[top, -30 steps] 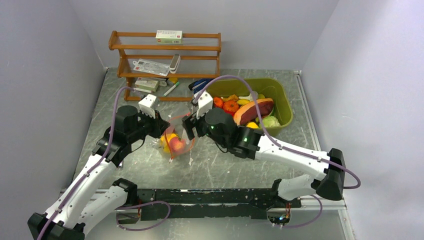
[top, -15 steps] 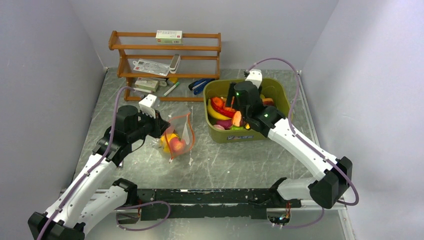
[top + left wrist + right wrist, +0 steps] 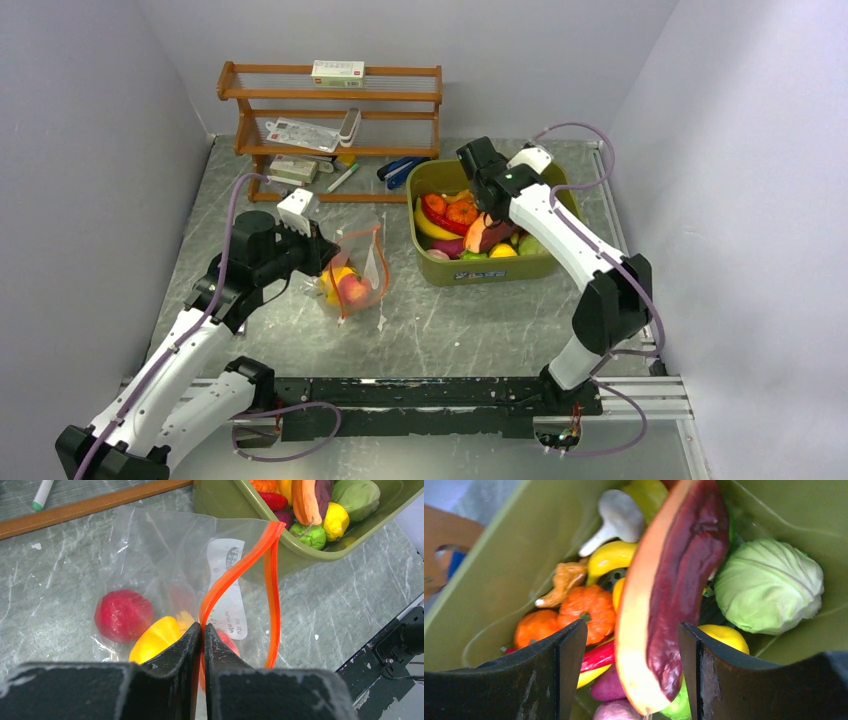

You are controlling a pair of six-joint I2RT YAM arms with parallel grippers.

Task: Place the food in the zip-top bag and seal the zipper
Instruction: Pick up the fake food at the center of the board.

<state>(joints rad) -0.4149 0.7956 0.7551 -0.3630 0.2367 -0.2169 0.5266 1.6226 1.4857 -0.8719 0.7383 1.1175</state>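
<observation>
The clear zip-top bag [image 3: 355, 270] lies left of centre on the table with its mouth gaping. My left gripper [image 3: 202, 627] is shut on one lip of the red-orange zipper [image 3: 240, 565]. Inside the bag [image 3: 165, 560] sit a red fruit [image 3: 123, 615] and a yellow piece [image 3: 157, 637]. My right gripper [image 3: 633, 645] hangs open above the food in the olive tub [image 3: 500, 272]. Its jaws hover over a long purple-and-cream food slice [image 3: 674, 590] without touching it. Around the slice lie a green cabbage [image 3: 769, 587], an orange pumpkin [image 3: 586, 607] and a white mushroom [image 3: 616, 517].
A wooden rack [image 3: 330, 100] with packets stands at the back left. A marker pen [image 3: 342, 178] and a blue tool [image 3: 400, 168] lie within its bottom level. The tub's near wall [image 3: 300, 555] sits close to the bag's mouth. The black base rail [image 3: 420, 395] runs along the near edge.
My right arm has swung from the bag's mouth over to the tub and come down over the food, its jaws narrowing slightly. The left gripper and the bag have stayed put.
</observation>
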